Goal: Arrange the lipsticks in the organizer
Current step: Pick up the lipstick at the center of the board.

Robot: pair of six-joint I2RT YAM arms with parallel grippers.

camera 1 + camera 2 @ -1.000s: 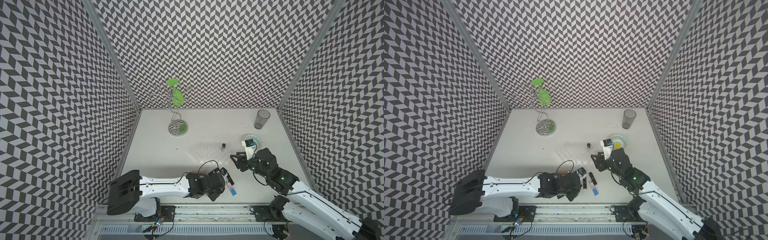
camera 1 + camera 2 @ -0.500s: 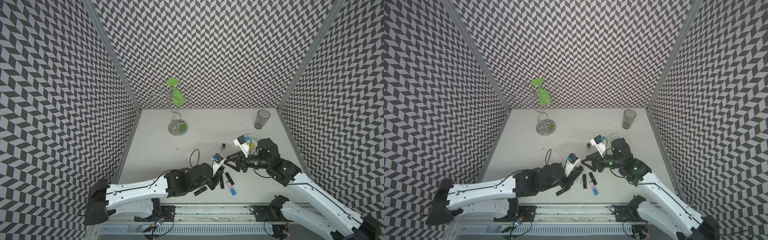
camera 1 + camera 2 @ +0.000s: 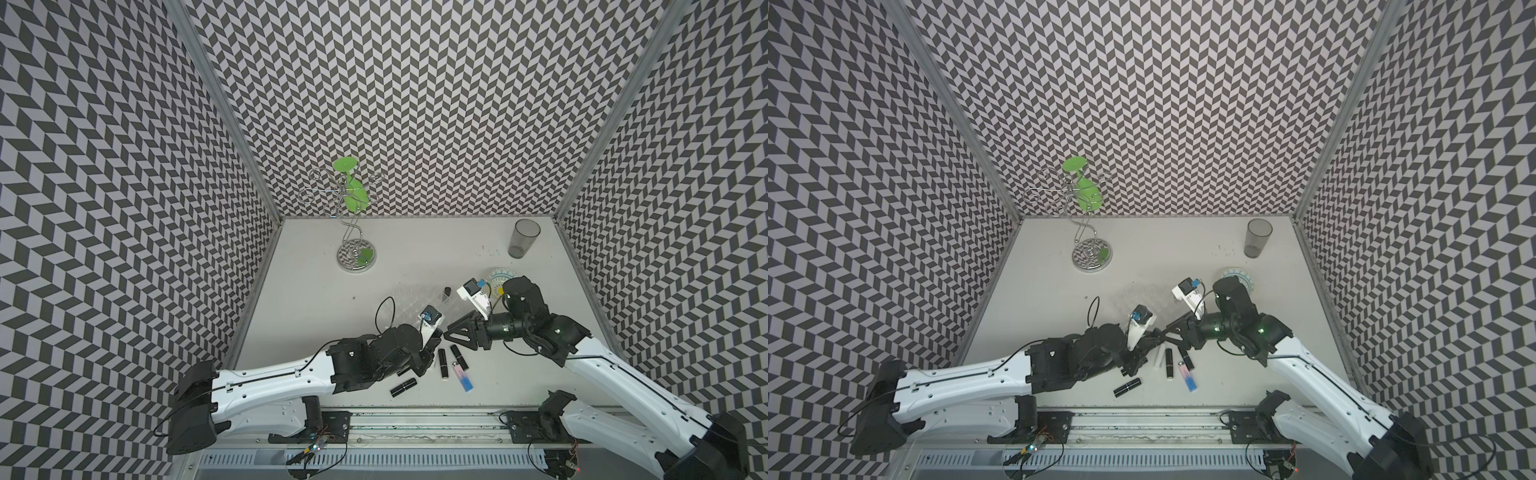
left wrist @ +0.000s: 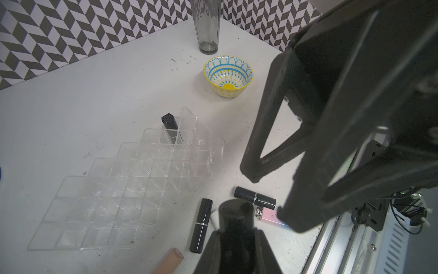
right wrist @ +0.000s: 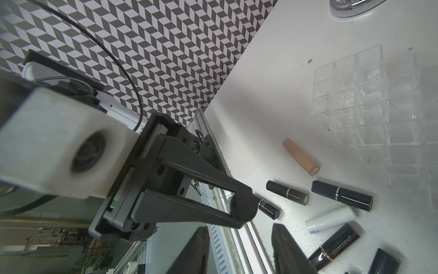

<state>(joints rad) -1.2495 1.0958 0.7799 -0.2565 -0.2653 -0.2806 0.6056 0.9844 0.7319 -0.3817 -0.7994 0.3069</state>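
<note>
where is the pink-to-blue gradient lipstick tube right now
In both top views the pink-to-blue gradient lipstick tube lies flat on the white table near its front edge, slightly right of centre, beside a glossy black lipstick tube.

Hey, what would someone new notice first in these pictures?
The black-and-white zigzag walls surround everything. Toward the table's front edge, the left gripper, shut on a black lipstick, faces the open right gripper by scattered lipsticks. Nearby, the clear organizer holds one standing black tube.

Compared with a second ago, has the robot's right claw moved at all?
Yes. The right gripper has swung away from the bowl, toward the loose lipsticks.
</note>
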